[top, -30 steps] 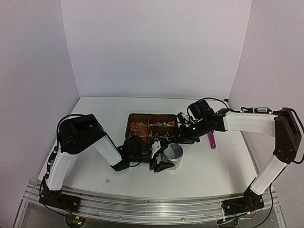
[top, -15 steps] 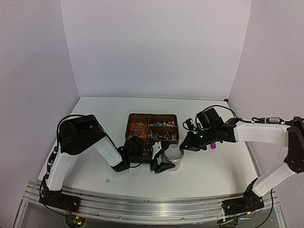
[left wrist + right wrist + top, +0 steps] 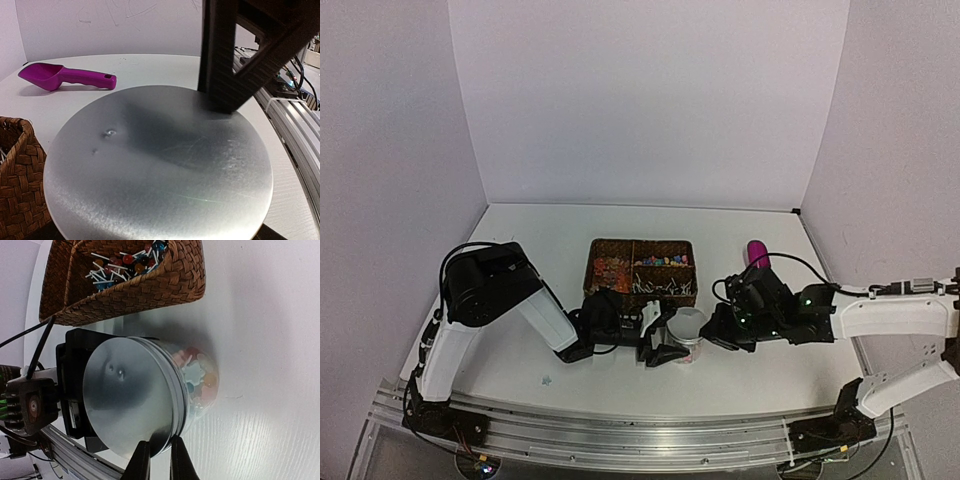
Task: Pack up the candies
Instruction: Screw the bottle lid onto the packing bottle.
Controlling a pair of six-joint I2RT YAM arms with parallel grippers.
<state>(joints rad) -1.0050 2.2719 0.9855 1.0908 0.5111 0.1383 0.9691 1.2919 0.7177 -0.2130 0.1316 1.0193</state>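
both closed, left end effector [image 3: 660, 338] on jar [image 3: 201, 381], right end effector [image 3: 159, 447] now pinching lid [image 3: 129, 395]

The candies [image 3: 198, 371] show pink, orange, white and what may be pale blue through the clear jar [image 3: 210, 390], under a dull silver lid [image 3: 125, 395] with faint scratches. At the jar's 11 o'clock in the top view is a brown woven basket [image 3: 610, 244]. At its 1 o'clock, a magenta scoop [image 3: 757, 253] lies on the white table [image 3: 540, 240].

Even, soft pinkish light, faint shadows, dull sheen on the lid [image 3: 165, 170], perhaps slight edge distortion
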